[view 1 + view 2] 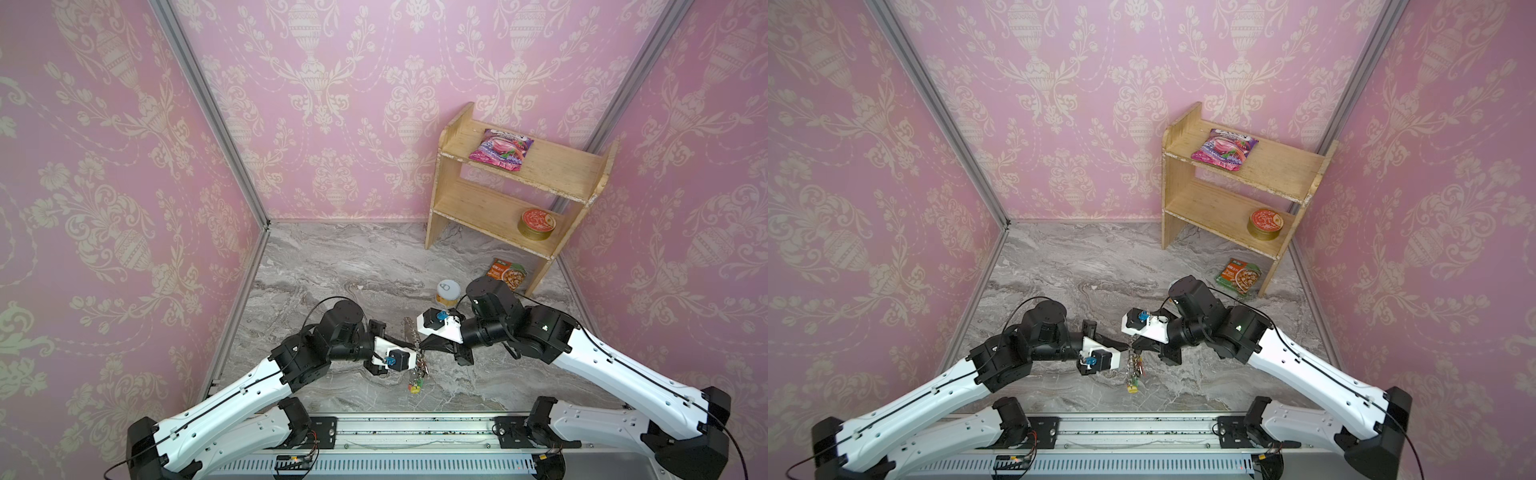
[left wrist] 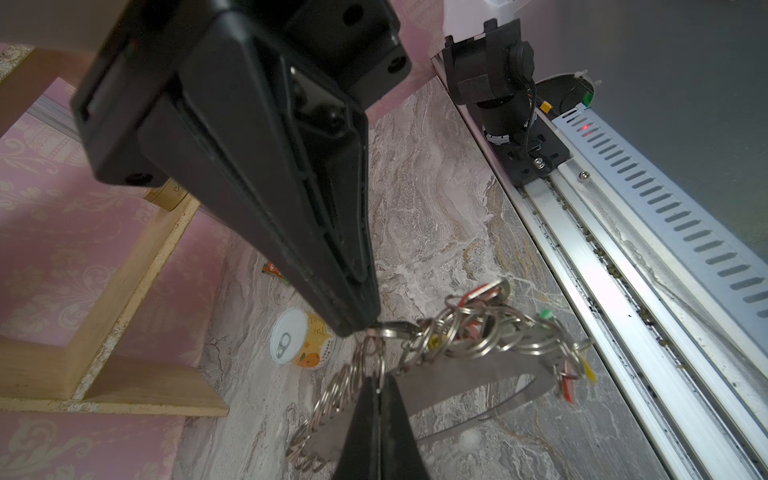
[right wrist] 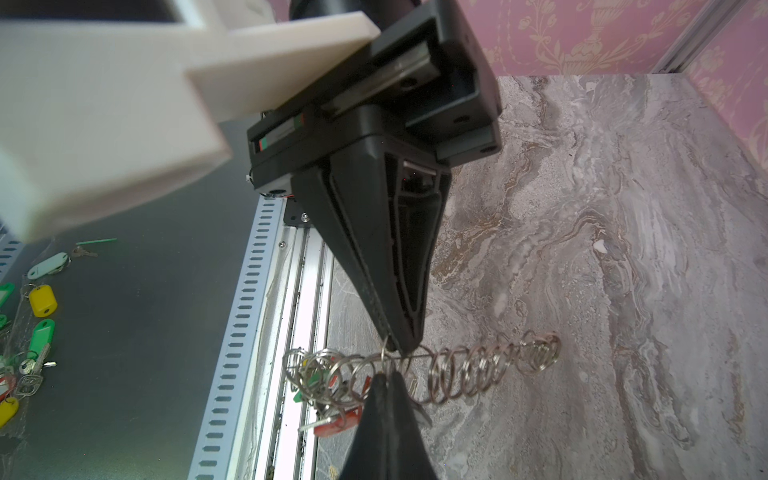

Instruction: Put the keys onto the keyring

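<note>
Your table (image 1: 353, 266): keyring (image 1: 419, 361) over front middle; can (image 1: 447, 293) behind it, to the right; shelf (image 1: 469, 203) far right, back corner. On its top board, packet (image 1: 500, 149); lower board, tin (image 1: 537, 224); beneath it, second packet (image 1: 509, 274).

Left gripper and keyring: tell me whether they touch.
Touching. The left wrist view shows the left gripper shut on the keyring, its closed tips pinching the chain's small rings.
</note>
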